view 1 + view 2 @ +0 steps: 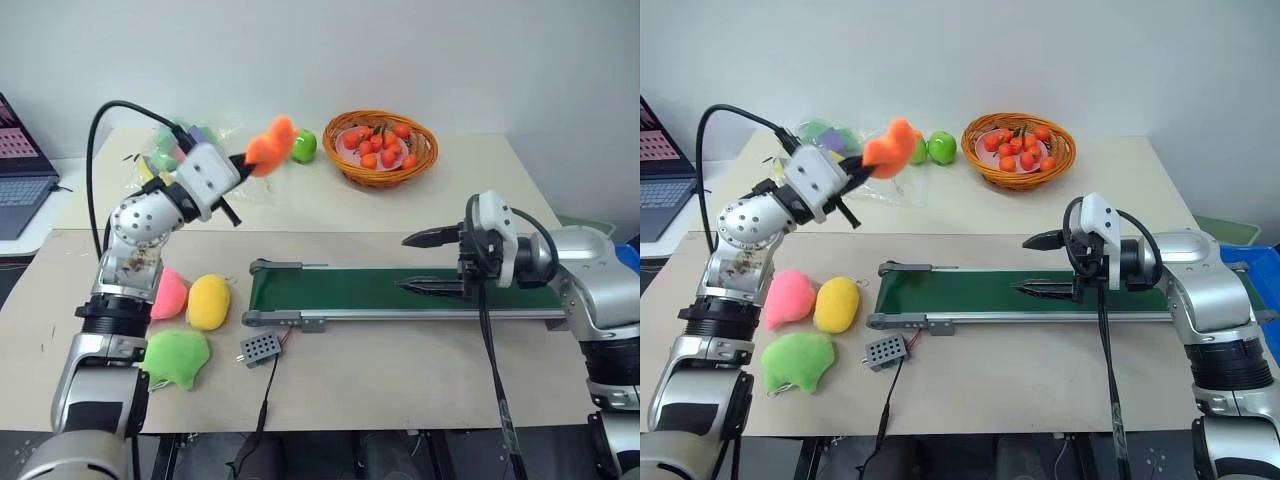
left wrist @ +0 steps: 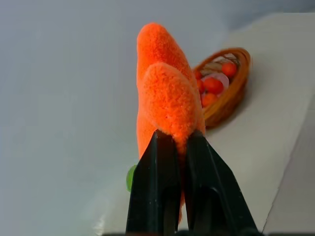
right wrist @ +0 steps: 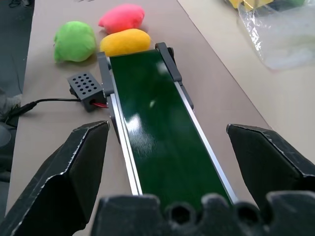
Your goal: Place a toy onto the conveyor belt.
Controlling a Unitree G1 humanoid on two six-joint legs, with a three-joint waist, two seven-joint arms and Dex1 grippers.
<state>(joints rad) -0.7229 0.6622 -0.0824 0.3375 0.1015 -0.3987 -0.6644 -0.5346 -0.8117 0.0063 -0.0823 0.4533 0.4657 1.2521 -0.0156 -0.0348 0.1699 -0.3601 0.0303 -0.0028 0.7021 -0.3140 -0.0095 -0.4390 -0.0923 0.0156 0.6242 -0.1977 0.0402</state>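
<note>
Firmly pinched, lumpy fuzzy orange toy (image 2: pixel 165 93) aloft

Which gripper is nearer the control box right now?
Right. The right gripper hangs open over the conveyor belt, past the control box along the belt. The left gripper is raised at the far side, clamping the orange toy.
</note>
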